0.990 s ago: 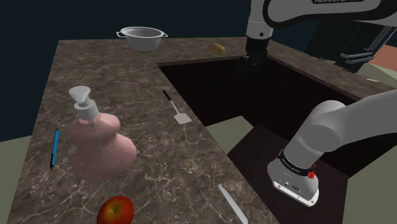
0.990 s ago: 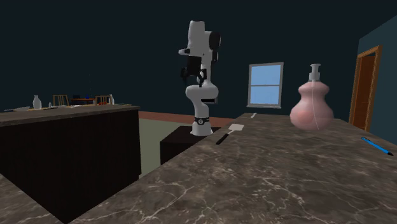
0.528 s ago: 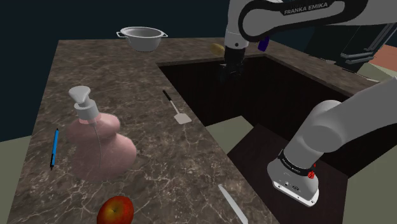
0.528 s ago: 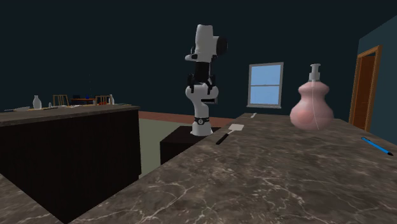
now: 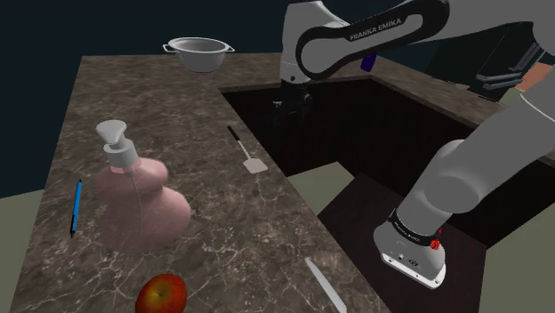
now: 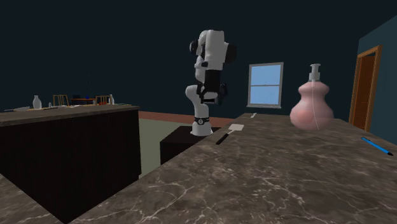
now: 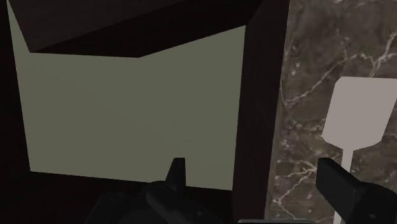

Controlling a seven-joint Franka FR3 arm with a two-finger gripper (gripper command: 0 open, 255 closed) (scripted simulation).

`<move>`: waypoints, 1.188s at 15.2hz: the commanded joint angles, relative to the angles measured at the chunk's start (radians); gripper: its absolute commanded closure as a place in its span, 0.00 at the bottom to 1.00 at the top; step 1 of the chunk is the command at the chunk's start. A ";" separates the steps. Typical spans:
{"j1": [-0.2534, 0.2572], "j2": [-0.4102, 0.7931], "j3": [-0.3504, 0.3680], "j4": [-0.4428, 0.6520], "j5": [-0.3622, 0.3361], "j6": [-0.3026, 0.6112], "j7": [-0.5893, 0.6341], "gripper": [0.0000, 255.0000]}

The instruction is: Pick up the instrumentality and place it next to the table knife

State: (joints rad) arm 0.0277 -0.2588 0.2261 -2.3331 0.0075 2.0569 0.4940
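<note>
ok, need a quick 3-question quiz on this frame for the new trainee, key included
1. True or false: the gripper is open and holds nothing.
2. The spatula is: A) lying flat on the counter; B) clasped in the gripper; C) standing upright.
3. Fill in: in the shoulder view, the round red thing near the table knife is an ___.

Key: 1 true; 2 A; 3 apple.
</note>
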 commanded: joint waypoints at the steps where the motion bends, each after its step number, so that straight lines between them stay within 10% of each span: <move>1: 0.002 0.068 0.019 0.046 -0.008 0.035 0.042 0.00; 11: 0.043 0.429 0.069 0.322 -0.122 0.165 0.259 0.00; 18: 0.048 0.478 0.062 0.299 -0.145 0.235 0.275 0.00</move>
State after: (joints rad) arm 0.0752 0.2111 0.2891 -2.0330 -0.1340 2.2828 0.7662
